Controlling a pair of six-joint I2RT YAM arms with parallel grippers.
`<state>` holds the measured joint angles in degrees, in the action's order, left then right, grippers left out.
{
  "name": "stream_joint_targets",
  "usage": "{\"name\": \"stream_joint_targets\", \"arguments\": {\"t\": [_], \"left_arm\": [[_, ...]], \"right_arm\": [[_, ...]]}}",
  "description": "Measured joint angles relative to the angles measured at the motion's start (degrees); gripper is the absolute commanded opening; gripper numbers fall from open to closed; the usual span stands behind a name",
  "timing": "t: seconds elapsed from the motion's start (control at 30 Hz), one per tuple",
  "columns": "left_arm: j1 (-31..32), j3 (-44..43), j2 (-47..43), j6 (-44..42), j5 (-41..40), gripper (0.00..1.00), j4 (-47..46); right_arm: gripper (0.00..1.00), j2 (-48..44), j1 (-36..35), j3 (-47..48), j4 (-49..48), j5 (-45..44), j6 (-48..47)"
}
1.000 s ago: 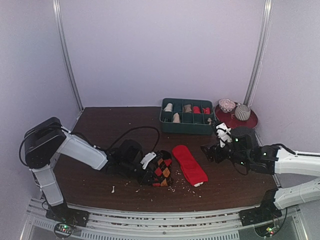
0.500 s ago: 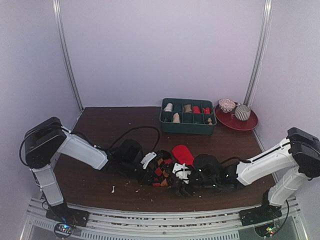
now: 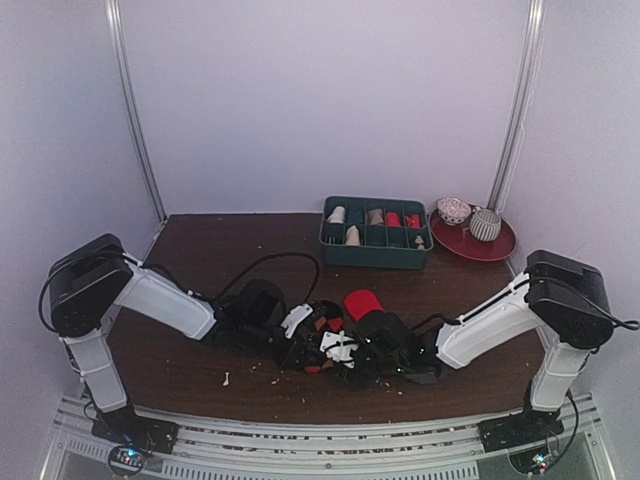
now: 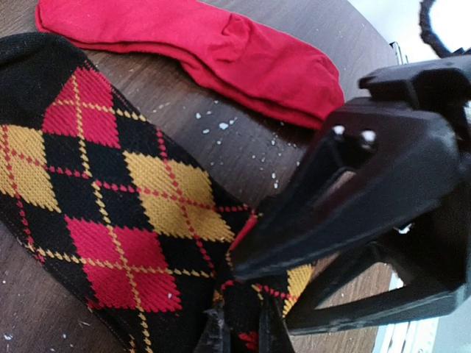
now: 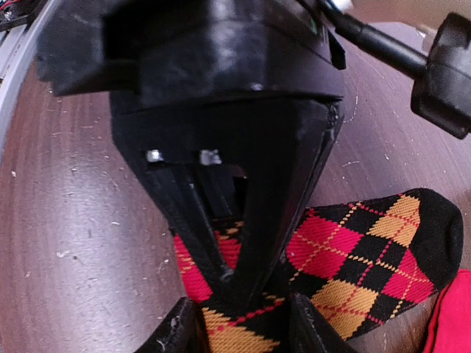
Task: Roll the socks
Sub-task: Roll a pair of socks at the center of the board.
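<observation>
Crowded over the argyle sock!
Left gripper pinches it tight; right gripper straddles it, fingers half-spread, hold unclear.

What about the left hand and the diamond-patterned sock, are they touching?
Touching. The right wrist view shows the left hand pinched shut on a fold of the diamond-patterned sock.
</observation>
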<state>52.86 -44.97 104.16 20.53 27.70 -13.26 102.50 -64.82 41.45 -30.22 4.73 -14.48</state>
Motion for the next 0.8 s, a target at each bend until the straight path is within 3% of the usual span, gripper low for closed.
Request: {"name": "stream_joint_targets", "arguments": {"t": [0.2, 0.33, 0.43, 0.8], "left_arm": [[0.0, 0.2, 0.0, 0.0, 0.0, 0.00, -0.3], [0.0, 0.2, 0.0, -0.1, 0.0, 0.00, -0.5], [0.0, 0.3, 0.0, -0.1, 0.1, 0.00, -0.5], [0.0, 0.3, 0.0, -0.6, 0.1, 0.00, -0.6]], "right_arm": [[0.41, 1.5, 0.7, 0.7, -0.2, 0.0, -0.1], [0.52, 1.5, 0.8, 0.7, 0.0, -0.5, -0.1], [0.53, 1.4, 1.0, -0.1, 0.2, -1.0, 0.2], [0.46, -0.2, 3.5, -1.5, 2.1, 3.0, -0.2]]}}
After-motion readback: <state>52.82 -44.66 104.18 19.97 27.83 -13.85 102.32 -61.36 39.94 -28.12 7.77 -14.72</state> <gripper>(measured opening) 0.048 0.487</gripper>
